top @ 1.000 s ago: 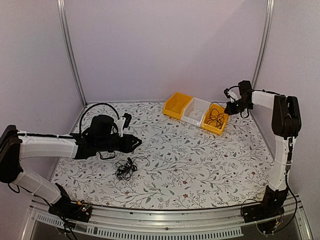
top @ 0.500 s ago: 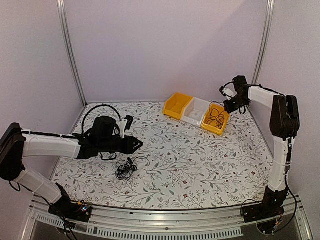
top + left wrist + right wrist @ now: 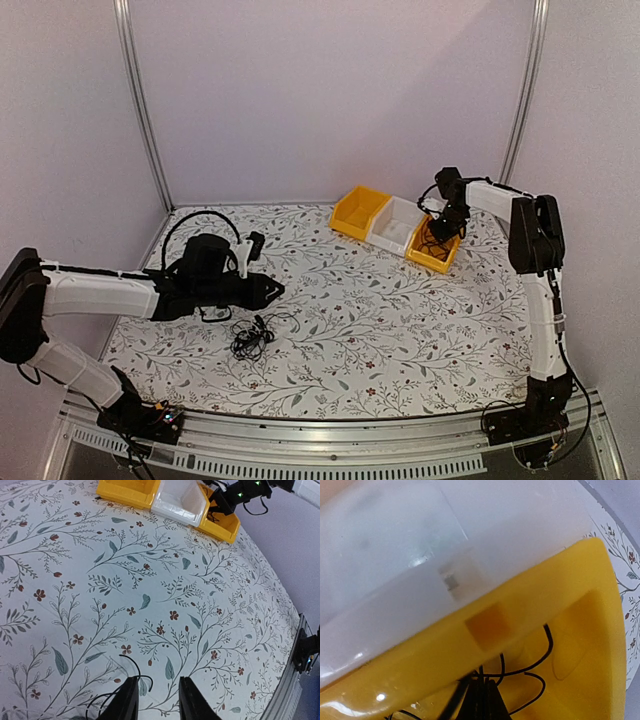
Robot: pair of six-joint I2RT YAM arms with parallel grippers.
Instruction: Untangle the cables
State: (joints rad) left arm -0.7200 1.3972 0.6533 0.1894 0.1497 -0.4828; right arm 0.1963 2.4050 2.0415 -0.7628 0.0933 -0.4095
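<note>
Right wrist shows right gripper (image 3: 481, 700) pressed together among cables (image 3: 510, 674) in yellow bin (image 3: 580, 630); left gripper (image 3: 157, 684) spread.

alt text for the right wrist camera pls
The right gripper, jaws shut, points into a yellow bin among thin black cables. A white bin sits against it at upper left, and floral tablecloth shows at the right edge.

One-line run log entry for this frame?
left gripper open, empty, near cable clump | right gripper shut, down in far-right yellow bin among cables, grip unclear
</note>
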